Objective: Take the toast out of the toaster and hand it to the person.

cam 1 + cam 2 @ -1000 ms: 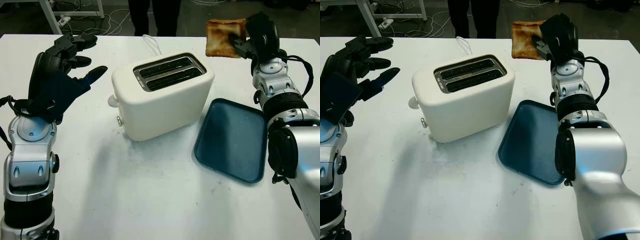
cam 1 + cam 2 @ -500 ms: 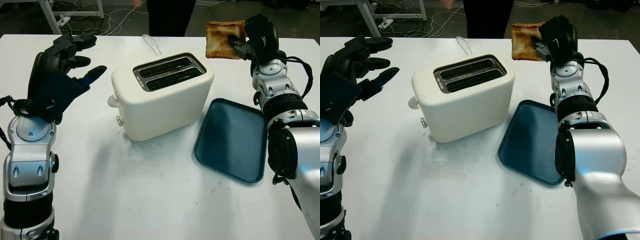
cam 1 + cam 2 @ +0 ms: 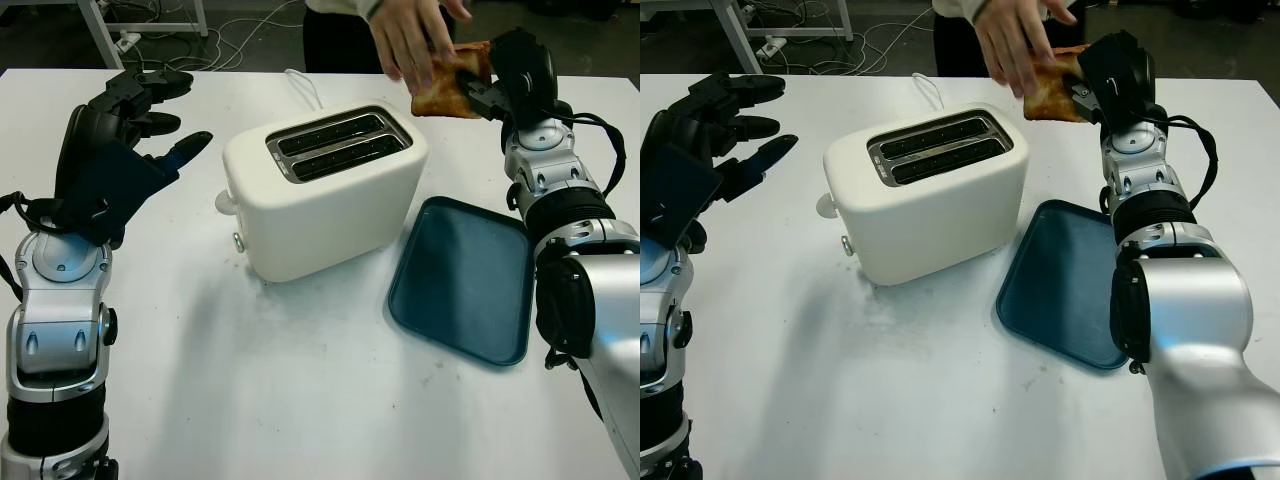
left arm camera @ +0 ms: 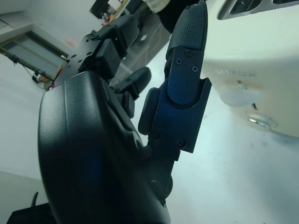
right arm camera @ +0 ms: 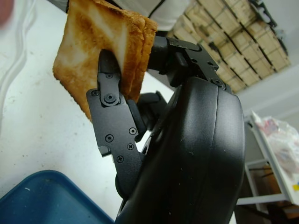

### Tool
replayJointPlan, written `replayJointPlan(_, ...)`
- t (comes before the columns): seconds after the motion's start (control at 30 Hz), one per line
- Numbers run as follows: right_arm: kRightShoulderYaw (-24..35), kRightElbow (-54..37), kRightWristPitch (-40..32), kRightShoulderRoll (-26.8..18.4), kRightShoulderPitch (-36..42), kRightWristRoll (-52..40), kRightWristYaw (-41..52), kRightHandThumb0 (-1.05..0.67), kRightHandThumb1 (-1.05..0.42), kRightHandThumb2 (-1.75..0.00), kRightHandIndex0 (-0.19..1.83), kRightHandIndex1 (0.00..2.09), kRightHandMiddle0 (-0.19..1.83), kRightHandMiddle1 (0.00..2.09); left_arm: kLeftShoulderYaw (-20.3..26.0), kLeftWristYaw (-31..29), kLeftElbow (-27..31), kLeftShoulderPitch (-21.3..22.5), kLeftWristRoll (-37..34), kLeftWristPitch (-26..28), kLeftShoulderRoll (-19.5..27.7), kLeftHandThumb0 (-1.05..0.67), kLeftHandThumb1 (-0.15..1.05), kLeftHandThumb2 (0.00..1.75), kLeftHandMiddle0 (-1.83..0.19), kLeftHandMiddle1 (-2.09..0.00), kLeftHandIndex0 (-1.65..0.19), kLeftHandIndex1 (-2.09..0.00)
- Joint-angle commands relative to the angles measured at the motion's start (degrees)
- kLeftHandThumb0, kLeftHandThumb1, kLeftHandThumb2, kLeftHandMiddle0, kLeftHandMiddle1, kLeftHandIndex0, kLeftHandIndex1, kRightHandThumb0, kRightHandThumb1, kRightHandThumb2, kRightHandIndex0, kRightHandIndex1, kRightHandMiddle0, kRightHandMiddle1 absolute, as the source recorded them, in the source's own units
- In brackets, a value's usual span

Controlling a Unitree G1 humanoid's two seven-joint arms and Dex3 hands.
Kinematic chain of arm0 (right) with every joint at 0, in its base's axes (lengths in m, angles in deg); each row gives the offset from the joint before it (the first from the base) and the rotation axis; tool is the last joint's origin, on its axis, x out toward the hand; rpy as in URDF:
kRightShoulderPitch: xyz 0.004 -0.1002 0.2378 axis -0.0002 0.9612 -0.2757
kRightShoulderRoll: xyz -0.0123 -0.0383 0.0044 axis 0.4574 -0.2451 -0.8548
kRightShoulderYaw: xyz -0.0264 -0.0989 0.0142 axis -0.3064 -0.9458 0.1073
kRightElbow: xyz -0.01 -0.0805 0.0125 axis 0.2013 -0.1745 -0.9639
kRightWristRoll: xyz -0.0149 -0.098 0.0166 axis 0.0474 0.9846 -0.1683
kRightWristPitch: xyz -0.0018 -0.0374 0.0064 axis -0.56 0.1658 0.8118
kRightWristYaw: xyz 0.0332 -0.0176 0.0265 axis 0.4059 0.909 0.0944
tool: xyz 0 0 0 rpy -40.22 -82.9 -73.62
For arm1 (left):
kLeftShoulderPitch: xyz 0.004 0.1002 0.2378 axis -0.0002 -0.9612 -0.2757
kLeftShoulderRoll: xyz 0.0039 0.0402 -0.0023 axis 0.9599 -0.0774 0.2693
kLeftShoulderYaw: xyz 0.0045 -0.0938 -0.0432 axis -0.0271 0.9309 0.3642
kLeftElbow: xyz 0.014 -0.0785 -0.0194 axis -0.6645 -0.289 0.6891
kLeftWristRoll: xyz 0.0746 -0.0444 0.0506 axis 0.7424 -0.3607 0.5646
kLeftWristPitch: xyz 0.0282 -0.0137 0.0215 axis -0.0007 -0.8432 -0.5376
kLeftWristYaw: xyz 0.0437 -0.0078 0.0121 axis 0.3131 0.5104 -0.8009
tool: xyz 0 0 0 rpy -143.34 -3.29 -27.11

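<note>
**Toast at the handover point, person's hand reaching for it**

Your right hand (image 3: 500, 85) is raised past the far right corner of the cream plastic two-slot toaster (image 3: 325, 190), fingers clamped on the browned square slice of toast (image 3: 450, 80). In the right wrist view one finger crosses the toasted face while others press from behind, so the grip is a pinch across the slice's thickness. A person's hand (image 3: 415, 35) reaches in from across the table and is close to the toast, though it is not yet touching it.

Treat the toast as light, dry and brittle: it will likely crack or shed crumbs if squeezed or twisted. The free upper and left edges are where the person can best take hold.

Your left hand (image 3: 125, 130) is open, held up left of the toaster, holding nothing.

The white tabletop (image 3: 300, 380) is smooth and hard. A dark blue rectangular plastic tray (image 3: 465, 280) lies just right of the toaster. Beyond the table, cables trail over a dark floor (image 3: 230, 35).
</note>
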Motion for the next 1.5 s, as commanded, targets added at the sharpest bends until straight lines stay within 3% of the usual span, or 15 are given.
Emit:
replayJointPlan(0.0, -0.2, 0.0, 0.6, -0.2, 0.2, 0.0, -0.6, -0.2, -0.92, -0.33, 0.68, 1.75, 0.38, 1.75, 0.2, 0.2, 0.3, -0.3, 0.1, -0.3, 0.3, -0.71, 0.92, 0.1, -0.23, -0.93, -0.37, -0.54)
replayJointPlan(1.03, -0.7, -0.4, 2.3, -0.3, 0.7, -0.4, 0.4, -0.2, -0.92, -0.34, 0.74, 1.75, 0.45, 1.75, 0.0, 0.4, 0.5, -0.5, 0.4, -0.5, 0.2, -0.7, 0.92, 0.1, -0.24, -0.91, -0.36, -0.55)
replayJointPlan(1.33, 1.9, -2.0, 10.2, -0.6, 2.6, -3.4, 7.0, -0.28, -0.92, -0.34, 0.85, 1.75, 0.61, 1.73, 0.3, 0.6, 0.3, 0.0, -0.2, -0.1, -0.4, -0.71, 0.92, 0.09, -0.24, -0.91, -0.37, -0.55)
replayJointPlan(1.4, 1.7, -2.5, 12.9, -0.9, 3.7, -3.0, 7.5, -0.36, -0.92, -0.31, 0.82, 1.58, 0.7, 1.4, 0.4, 0.6, 0.2, 0.0, -0.2, -0.2, -0.5, -0.7, 0.92, 0.09, -0.24, -0.91, -0.37, -0.55)
replayJointPlan(1.43, 1.5, -3.0, 13.6, -1.0, 4.3, -2.8, 7.6, -0.41, -0.92, -0.3, 0.81, 1.41, 0.74, 1.19, 0.4, 0.6, 0.1, 0.0, -0.2, -0.2, -0.4, -0.71, 0.92, 0.09, -0.24, -0.91, -0.37, -0.55)
replayJointPlan(1.47, 1.2, -3.6, 14.0, -1.2, 4.7, -2.5, 7.8, -0.52, -0.92, -0.29, 0.78, 1.1, 0.75, 0.81, 0.3, 0.6, 0.0, -0.1, -0.1, -0.5, -0.3, -0.71, 0.92, 0.09, -0.24, -0.91, -0.37, -0.55)
